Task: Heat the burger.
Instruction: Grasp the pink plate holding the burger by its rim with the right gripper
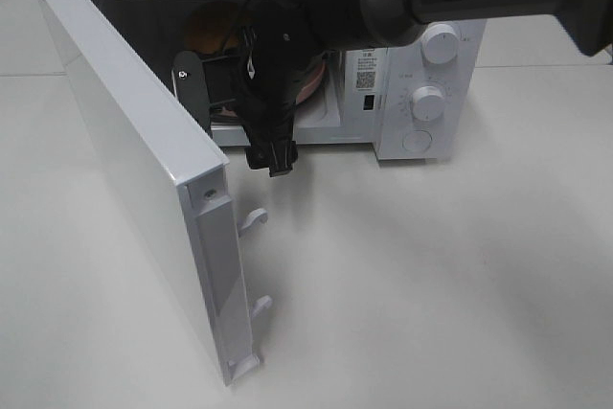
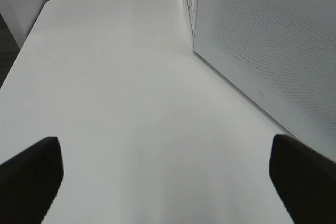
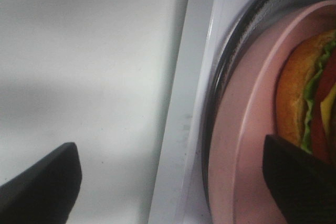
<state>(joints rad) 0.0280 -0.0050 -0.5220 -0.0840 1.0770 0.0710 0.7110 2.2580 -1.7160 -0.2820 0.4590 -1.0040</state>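
The burger (image 1: 213,29) sits on a pink plate (image 1: 314,85) inside the open white microwave (image 1: 421,93); only its brown bun top shows behind the arm. In the right wrist view the burger (image 3: 307,95) shows bun, lettuce, tomato and cheese on the pink plate (image 3: 244,135). My right gripper (image 1: 275,131) is at the microwave's mouth, open and empty. In its wrist view the right gripper (image 3: 168,192) spans the front sill, with one finger over the table and the other beside the burger. My left gripper (image 2: 165,182) is open and empty over the bare table, out of the exterior view.
The microwave door (image 1: 144,160) stands swung wide open to the left, with latch hooks on its edge; it also shows in the left wrist view (image 2: 262,45). A glass turntable (image 3: 228,66) lies under the plate. The knobs (image 1: 441,45) are at the right. The white table (image 1: 431,284) lies in front.
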